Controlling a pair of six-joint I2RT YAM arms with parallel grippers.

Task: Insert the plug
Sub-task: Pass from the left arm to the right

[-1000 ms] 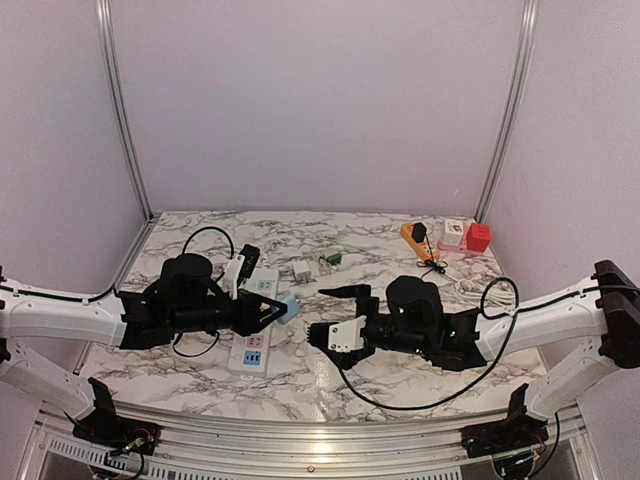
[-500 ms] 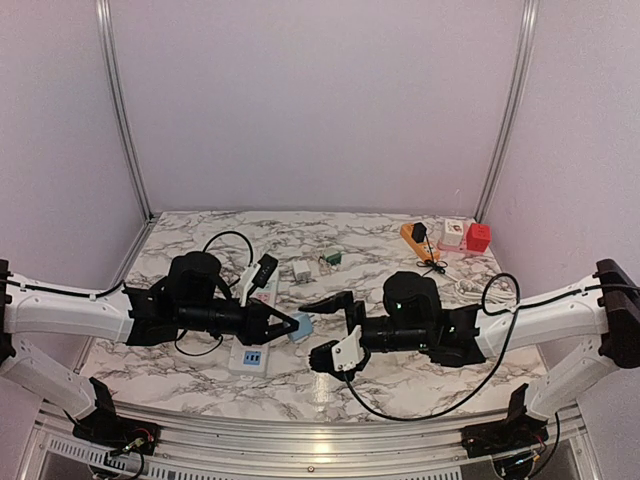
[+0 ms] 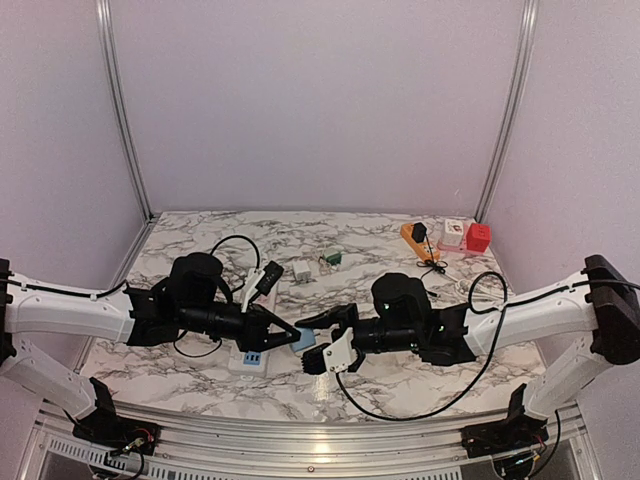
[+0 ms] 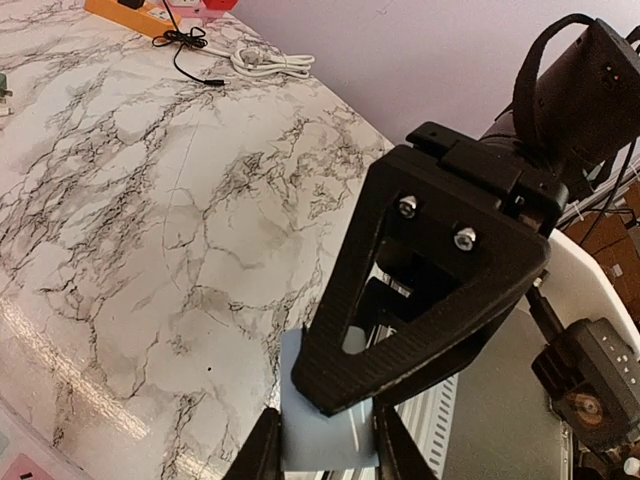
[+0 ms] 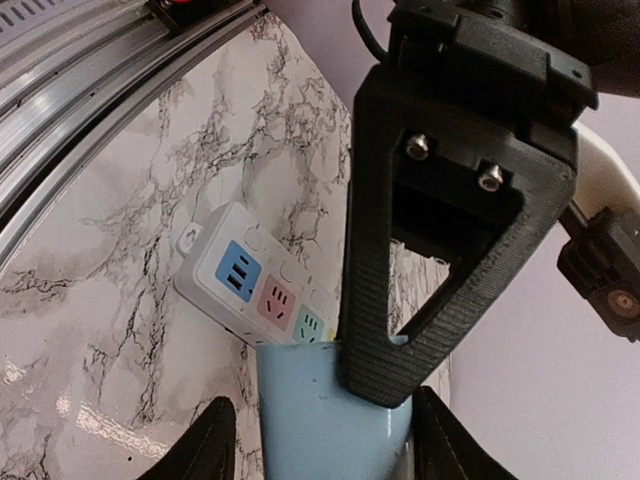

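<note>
Looking like a handover over the marble table (image 3: 380, 235), just beside the white power strip (image 3: 250, 352) — left gripper (image 3: 292, 328) clamped on the light-blue plug (image 5: 300, 400), right gripper (image 3: 308, 345) jaws half-wide around it, can't tell if they're biting yet — next up: firm right pinch, left lets go, then line up a socket.

Pale blue blocky plastic plug (image 3: 303, 340): at scene centre, near side, pinched at the tips of the left gripper (image 3: 292, 330), just right of the strip, not yet in a socket. White plastic power strip (image 3: 250, 357), with blue, pink and green socket faces: flat on the marble, left of centre, running near to far.
</note>
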